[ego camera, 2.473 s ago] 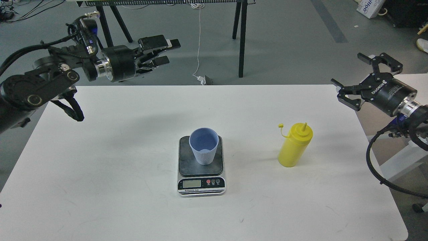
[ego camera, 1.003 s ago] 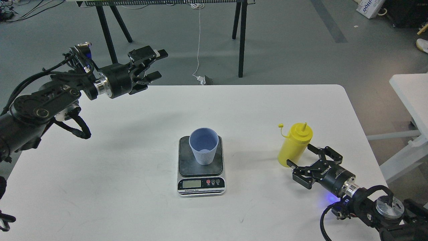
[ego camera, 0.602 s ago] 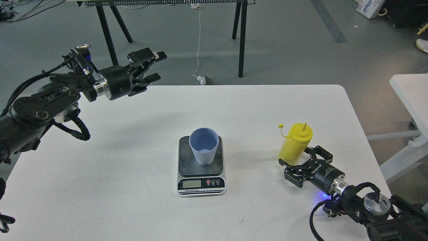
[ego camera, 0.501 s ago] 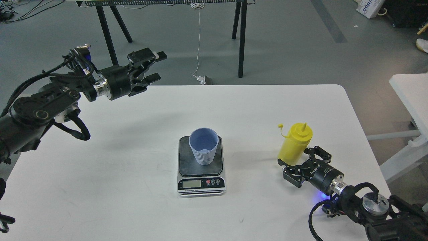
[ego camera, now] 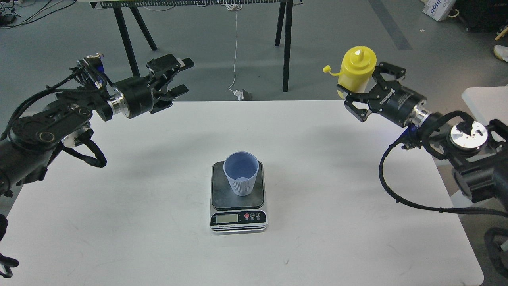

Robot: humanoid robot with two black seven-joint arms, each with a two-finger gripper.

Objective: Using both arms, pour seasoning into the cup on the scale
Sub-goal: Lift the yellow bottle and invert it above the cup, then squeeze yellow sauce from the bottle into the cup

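Observation:
The yellow seasoning bottle (ego camera: pixel 354 69) is held upright in the air at the upper right, its tethered cap hanging to the left. My right gripper (ego camera: pixel 369 89) is shut on the bottle's lower body, high above the table's back right part. The light blue cup (ego camera: pixel 241 173) stands upright on the dark plate of the scale (ego camera: pixel 238 218) at the middle of the white table. My left gripper (ego camera: pixel 176 75) is open and empty, above the table's back left edge, far from the cup.
The white table (ego camera: pixel 139 206) has its back edge near both grippers. Black stand legs (ego camera: pixel 286 43) and a white cable (ego camera: pixel 236 47) are on the grey floor behind. A second white table (ego camera: pixel 482 97) is at the far right.
My right gripper closed around the bottle on the table, then lifted it high and back to the upper right. My left gripper barely moved. Cup and scale unchanged.

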